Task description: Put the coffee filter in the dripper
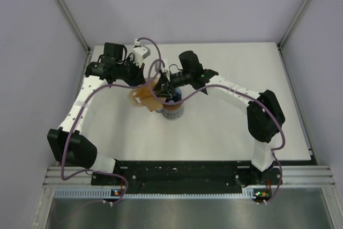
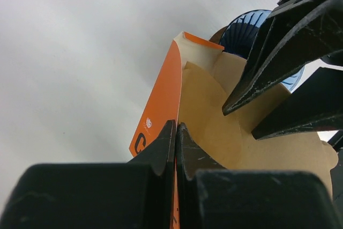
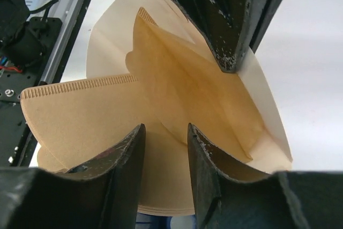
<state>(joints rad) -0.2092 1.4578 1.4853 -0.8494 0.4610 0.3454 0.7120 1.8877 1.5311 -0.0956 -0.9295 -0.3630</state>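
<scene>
Left gripper [image 2: 176,132]: my jaws are pinched tight on the orange packet's [image 2: 163,95] edge.
Right gripper [image 3: 166,128]: my jaws are narrowly parted over the coffee filter [image 3: 80,116], which fans from the packet.
Dripper [image 2: 244,33]: just behind the packet, partly blocked by my right fingers [image 2: 278,41].

Filter packet [image 2: 163,89] just left of the dripper [image 2: 244,28]; both midway across the table [image 1: 241,132].

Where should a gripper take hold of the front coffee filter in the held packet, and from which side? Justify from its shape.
Probably pinch the coffee filter at its free rim beside the crimped seam, coming from the open side of the orange packet, opposite where the left gripper clamps it. The sheet fans clear of the stack there, so fingers can straddle one layer.
</scene>
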